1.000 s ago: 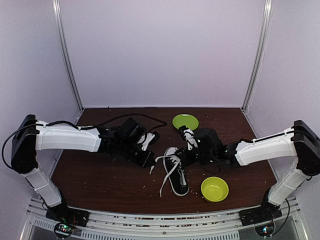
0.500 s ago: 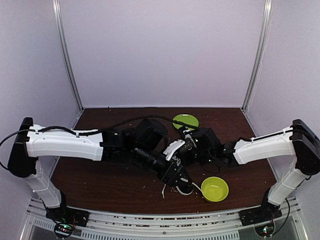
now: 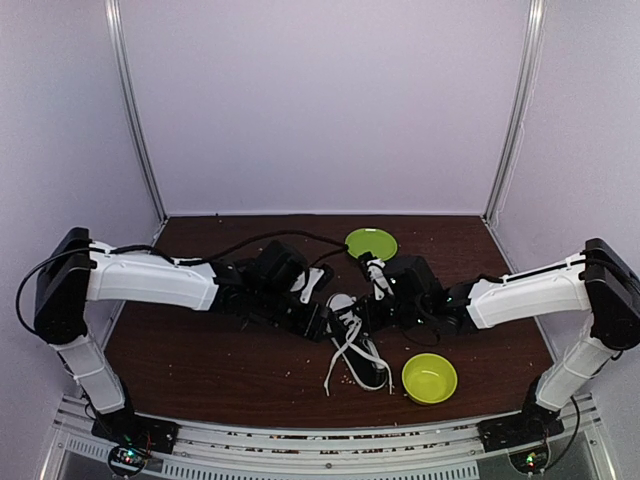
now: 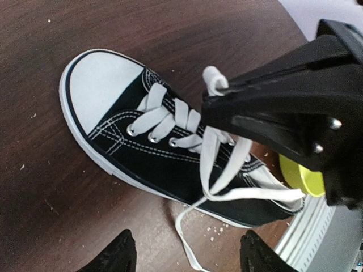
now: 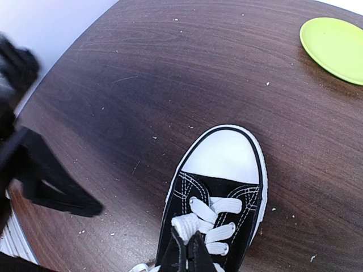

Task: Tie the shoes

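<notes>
Right tool (image 5: 188,250) clamped on lace (image 5: 184,225) loop above the tongue. Left tool (image 4: 187,258) jaws apart, empty, at sneaker's (image 4: 161,161) 9 o'clock. Sneaker mid-surface (image 3: 200,350), toe toward 12. Step looks like knot forming. Next move likely needs left on the slack end trailing toward 6.

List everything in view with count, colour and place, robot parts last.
sneaker: one, black with white toe cap and rim, mid-table between the grippers.
laces: white, threaded through the sneaker, untied, loose ends trailing onto the table.
plate: one, lime green, far side, beyond the toe.
bowl: one, lime green, near side, right of the heel.
table: one, dark brown wood.
crumbs: many, pale, scattered.
left gripper: one, black, open, beside the sneaker.
right gripper: one, black, shut on the laces above the sneaker.
</notes>
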